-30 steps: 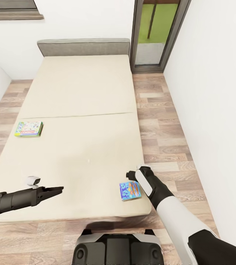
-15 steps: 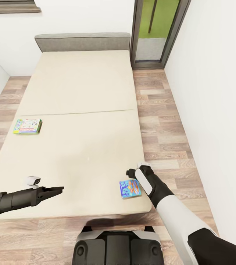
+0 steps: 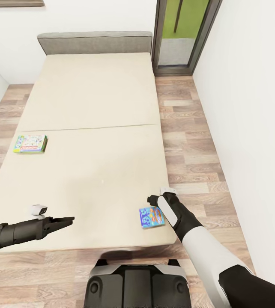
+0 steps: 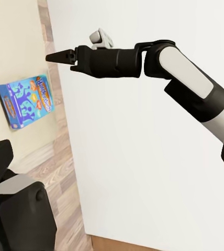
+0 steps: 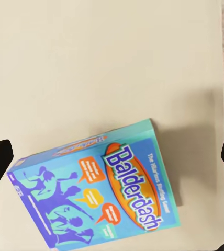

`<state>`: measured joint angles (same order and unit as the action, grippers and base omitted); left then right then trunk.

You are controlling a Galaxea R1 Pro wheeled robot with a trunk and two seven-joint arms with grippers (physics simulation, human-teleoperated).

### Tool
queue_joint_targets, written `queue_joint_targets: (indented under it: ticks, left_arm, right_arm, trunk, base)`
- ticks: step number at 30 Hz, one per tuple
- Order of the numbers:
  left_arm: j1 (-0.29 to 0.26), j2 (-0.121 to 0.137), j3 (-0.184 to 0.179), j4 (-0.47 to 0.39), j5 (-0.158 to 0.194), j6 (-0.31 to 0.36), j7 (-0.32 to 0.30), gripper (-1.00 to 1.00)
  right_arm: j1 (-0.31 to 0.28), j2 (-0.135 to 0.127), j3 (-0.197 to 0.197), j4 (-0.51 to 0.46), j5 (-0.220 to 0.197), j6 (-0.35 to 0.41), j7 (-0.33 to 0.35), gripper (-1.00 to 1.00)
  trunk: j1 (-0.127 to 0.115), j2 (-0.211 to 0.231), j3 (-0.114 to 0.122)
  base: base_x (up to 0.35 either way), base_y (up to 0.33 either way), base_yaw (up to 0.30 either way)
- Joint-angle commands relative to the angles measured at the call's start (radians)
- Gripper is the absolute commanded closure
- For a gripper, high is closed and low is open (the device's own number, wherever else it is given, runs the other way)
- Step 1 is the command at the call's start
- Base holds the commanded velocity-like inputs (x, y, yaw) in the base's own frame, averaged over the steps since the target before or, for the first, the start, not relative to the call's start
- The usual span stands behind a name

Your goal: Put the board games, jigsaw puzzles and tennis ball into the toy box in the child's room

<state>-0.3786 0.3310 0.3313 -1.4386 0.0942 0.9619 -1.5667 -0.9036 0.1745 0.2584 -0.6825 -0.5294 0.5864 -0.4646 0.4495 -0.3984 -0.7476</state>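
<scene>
My right gripper, fingers spread wide, hovers over the Balderdash box near the bed's foot corner; my left gripper is wide open.

Bed: matt cream cloth mattress, smooth; grey woven-look fabric headboard. Floor: wood planks, satin, grained. Blue game box: printed cardboard, slightly glossy. Green-white game box: printed card. Right arm: smooth white and black plastic shells.
</scene>
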Motion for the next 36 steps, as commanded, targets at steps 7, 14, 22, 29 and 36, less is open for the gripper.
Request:
queue_joint_targets:
  ticks: [7,14,22,29,36]
  left_arm:
    - [0.000,0.000,0.000,0.000,-0.001,0.011,-0.004,-1.00]
    - [0.000,0.001,0.000,0.000,-0.001,0.011,-0.004,-1.00]
    - [0.000,0.000,0.002,0.000,-0.001,0.011,-0.004,-1.00]
    - [0.000,0.000,0.002,0.000,-0.001,0.011,-0.004,-1.00]
    - [0.000,0.001,0.005,0.000,-0.001,0.011,-0.004,-1.00]
  right_arm:
    - [-0.001,0.000,0.002,-0.001,-0.009,-0.001,-0.009,-1.00]
    - [-0.002,0.000,0.002,-0.005,-0.009,-0.002,-0.009,-1.00]
    - [-0.016,0.000,0.002,-0.006,-0.010,-0.004,-0.009,-1.00]
    - [-0.023,0.000,0.002,-0.006,-0.010,-0.022,-0.009,-1.00]
    - [-0.028,0.000,0.002,-0.006,-0.011,-0.028,-0.009,-1.00]
  trunk:
    - [0.001,-0.002,-0.013]
    - [0.001,-0.002,-0.024]
    - [0.001,-0.002,-0.037]
    - [0.001,-0.002,-0.049]
    - [0.001,-0.002,-0.060]
  base:
    - [0.000,0.000,0.000]
    - [0.000,0.000,0.000]
    - [0.000,0.000,0.000]
    - [0.000,0.000,0.000]
    - [0.000,0.000,0.000]
